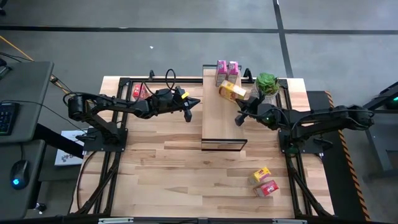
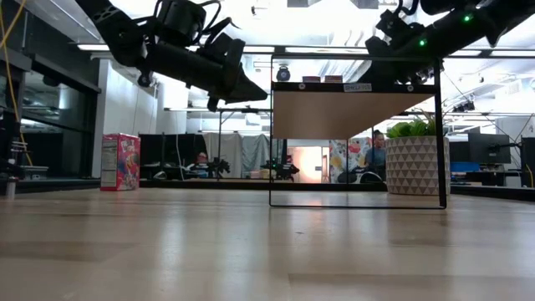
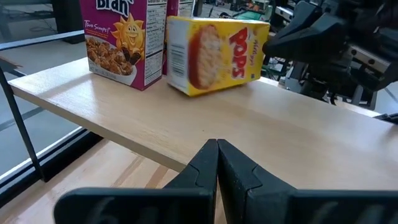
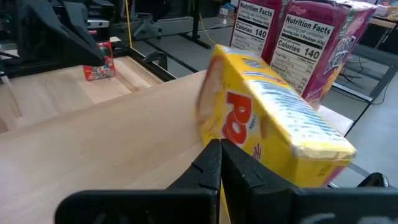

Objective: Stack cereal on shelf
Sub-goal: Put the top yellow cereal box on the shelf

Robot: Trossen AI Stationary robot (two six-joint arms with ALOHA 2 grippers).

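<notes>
- Right gripper point(image 1: 239, 120): clenched, empty, beside the yellow cereal box point(image 1: 231, 91) lying on the shelf point(image 1: 221, 127).
- Left gripper point(image 1: 189, 112): clenched, empty.
- Risk: a push could knock over the pink boxes point(image 1: 227, 68).

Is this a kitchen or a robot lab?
Probably a robot lab or office: two robot arms work at a wooden table, desks with a monitor fill the room behind, and a keyboard sits beside the table.
</notes>
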